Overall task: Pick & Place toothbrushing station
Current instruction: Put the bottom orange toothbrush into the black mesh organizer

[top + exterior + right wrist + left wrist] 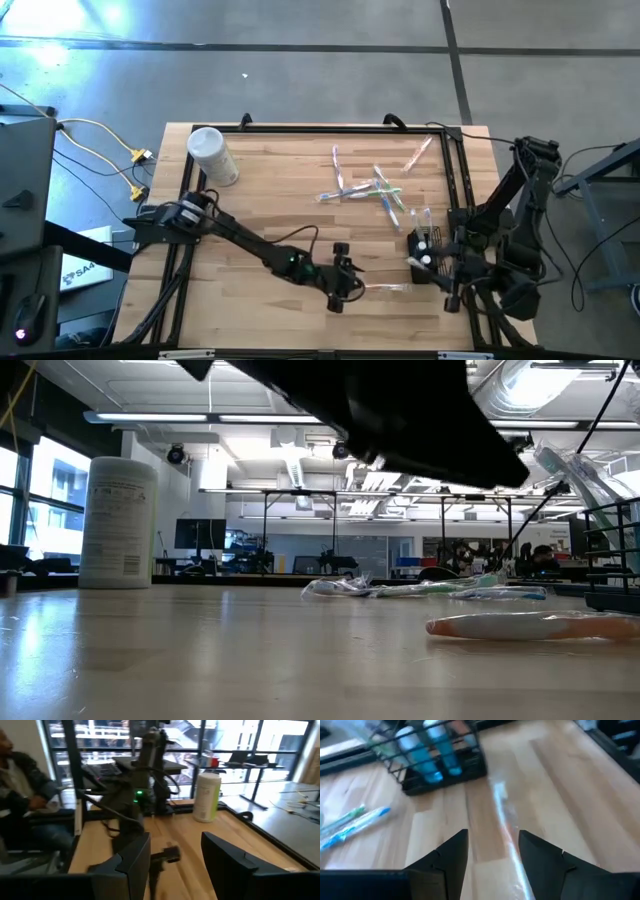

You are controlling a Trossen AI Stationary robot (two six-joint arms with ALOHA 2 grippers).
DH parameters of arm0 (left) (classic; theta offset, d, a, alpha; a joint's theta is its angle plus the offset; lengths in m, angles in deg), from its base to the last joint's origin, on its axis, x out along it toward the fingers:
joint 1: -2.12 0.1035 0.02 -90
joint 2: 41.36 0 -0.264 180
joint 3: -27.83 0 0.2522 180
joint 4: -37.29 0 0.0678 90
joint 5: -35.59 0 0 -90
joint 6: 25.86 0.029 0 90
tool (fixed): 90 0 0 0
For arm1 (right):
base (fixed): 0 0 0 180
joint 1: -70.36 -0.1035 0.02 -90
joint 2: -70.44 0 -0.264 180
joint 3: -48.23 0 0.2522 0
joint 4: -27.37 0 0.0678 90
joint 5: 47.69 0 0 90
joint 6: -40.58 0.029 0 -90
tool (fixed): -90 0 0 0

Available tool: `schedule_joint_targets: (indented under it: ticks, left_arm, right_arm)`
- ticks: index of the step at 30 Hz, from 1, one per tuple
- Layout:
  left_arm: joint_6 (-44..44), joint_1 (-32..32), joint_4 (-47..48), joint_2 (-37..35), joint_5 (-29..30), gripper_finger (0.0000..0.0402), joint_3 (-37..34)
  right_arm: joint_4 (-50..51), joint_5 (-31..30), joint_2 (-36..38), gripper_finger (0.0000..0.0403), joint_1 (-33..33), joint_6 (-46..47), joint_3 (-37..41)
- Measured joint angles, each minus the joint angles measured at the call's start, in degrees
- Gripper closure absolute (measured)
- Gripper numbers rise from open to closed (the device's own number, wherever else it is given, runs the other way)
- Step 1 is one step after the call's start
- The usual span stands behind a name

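High view: my left gripper (345, 290) hangs over the near half of the table, fingers spread and empty, with a wrapped toothbrush (385, 288) just beside it toward the wire-mesh holder (425, 255); my right gripper (452, 275) waits by that holder, also spread. Left wrist view: the toothbrush (506, 827) runs lengthwise out between my fingers (452, 851) toward the holder (440, 762), so left takes it.

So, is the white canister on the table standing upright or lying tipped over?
Upright. In the low view the white canister stands on its base on the table, with its sides vertical. The right wrist view shows it standing too.
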Motion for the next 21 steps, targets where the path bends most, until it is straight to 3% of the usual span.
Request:
schedule_joint_targets:
  ticks: [7, 15, 21]
  left_arm:
    - [-1.3, 0.0, -0.3, 4.5, 1.3, 0.0229, 3.4]
    - [-5.1, 0.1, 1.1, 9.6, -1.9, 0.0229, 7.1]
    - [-9.9, 0.4, 3.6, 13.6, -1.9, 0.0229, 9.1]
  right_arm:
    - [-0.7, 3.7, 0.0, 0.0235, -2.4, -2.3, 0.0]
    - [-0.4, 11.5, 0.0, 0.0235, -2.9, -2.4, 0.0]
    - [-0.2, 13.7, -0.7, 0.0235, -2.8, -2.8, 0.0]
